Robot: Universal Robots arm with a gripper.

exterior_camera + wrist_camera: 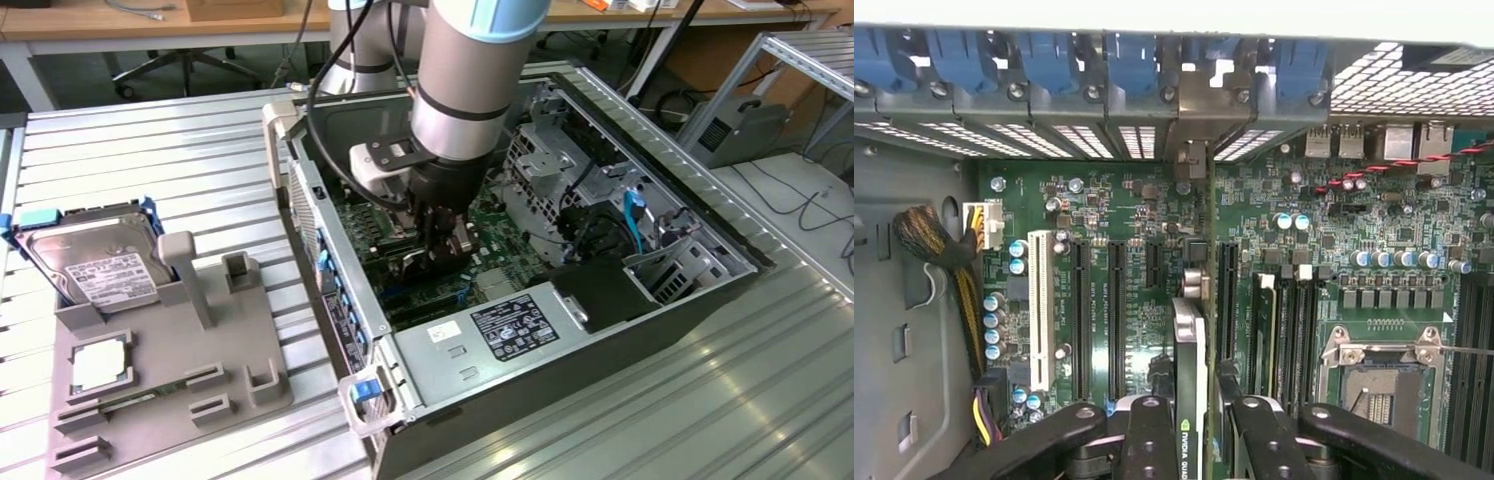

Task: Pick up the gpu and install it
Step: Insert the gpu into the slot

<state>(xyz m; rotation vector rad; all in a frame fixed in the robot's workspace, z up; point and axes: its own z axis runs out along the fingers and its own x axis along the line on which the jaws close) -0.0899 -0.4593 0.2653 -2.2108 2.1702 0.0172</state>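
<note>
Arm: reaching straight down into the open computer case (747, 250), which lies on its side on the ribbed metal table (174, 160).
Gripper: the gripper (1190, 430) is low over the green motherboard (1134, 330), its black fingers (1149, 440) closed on the card from either side, holding it edge-on.
Card: the gpu (1189, 345) stands on its thin edge between the fingers, running away toward the back wall of the case, where its metal bracket (1194, 160) sits among the blue slot clips (1129, 60).
Position: it looks lined up over one of the long black slots (1226, 290) in the board, though whether it is fully seated I can't tell from here.
Handling: a thin, stiff board, light for its length, so I'd judge it won't sag in the grip. It is fragile though, since the faces carry small parts and the bottom edge carries contacts.
Where to hold: by the flat faces near the top edge, as the fingers do now, well clear of the contact edge and the bracket end.
Risk: a slight tilt could jam the edge against the slot, so in my judgement a straight, even press matters more than force.
Elsewhere: on the grey parts stand (254, 390) beside the case, a hard drive (100, 265) and a small square chip (100, 365) sit untouched.
</note>
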